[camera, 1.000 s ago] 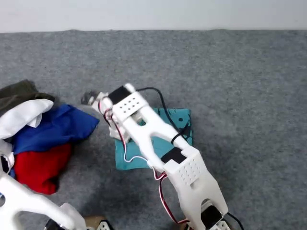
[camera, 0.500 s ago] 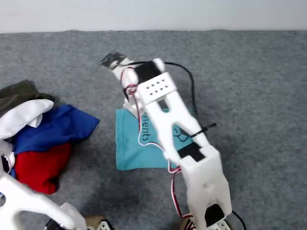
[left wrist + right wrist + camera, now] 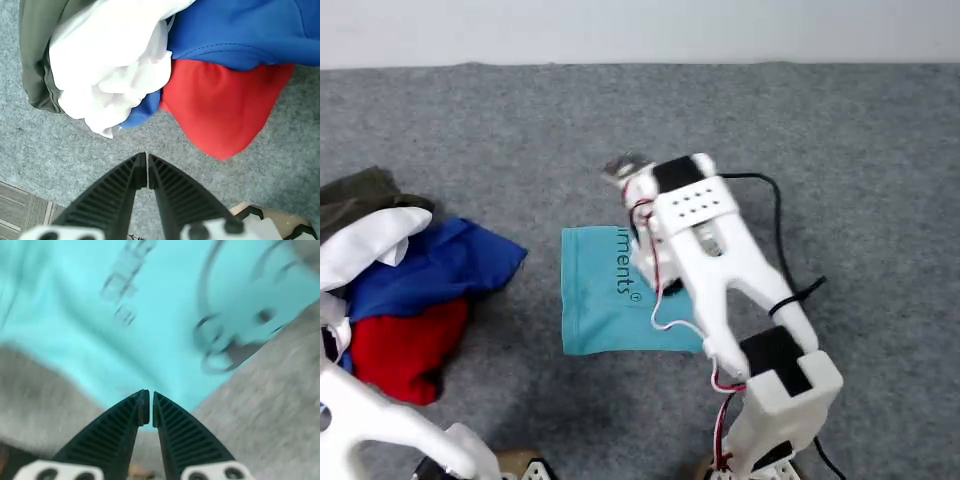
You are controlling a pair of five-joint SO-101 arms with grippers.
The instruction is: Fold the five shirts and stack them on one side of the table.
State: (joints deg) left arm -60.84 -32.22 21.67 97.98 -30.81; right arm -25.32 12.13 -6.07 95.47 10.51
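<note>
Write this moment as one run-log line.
left gripper: shut, near shirt pile | right gripper: shut, empty, above teal shirt | teal shirt: flat, apart from pile

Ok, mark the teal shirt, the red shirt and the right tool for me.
teal shirt (image 3: 590, 310): high view, on its flat left half.
red shirt (image 3: 220, 110): left wrist view, middle of the cloth.
right tool (image 3: 148, 394): right wrist view, between its shut fingertips.

Five shirts: teal (image 3: 595, 300), blue (image 3: 440, 265), red (image 3: 405, 350), white (image 3: 370, 245), olive (image 3: 350, 195); two grippers (image 3: 148, 172) (image 3: 151, 407)
</note>
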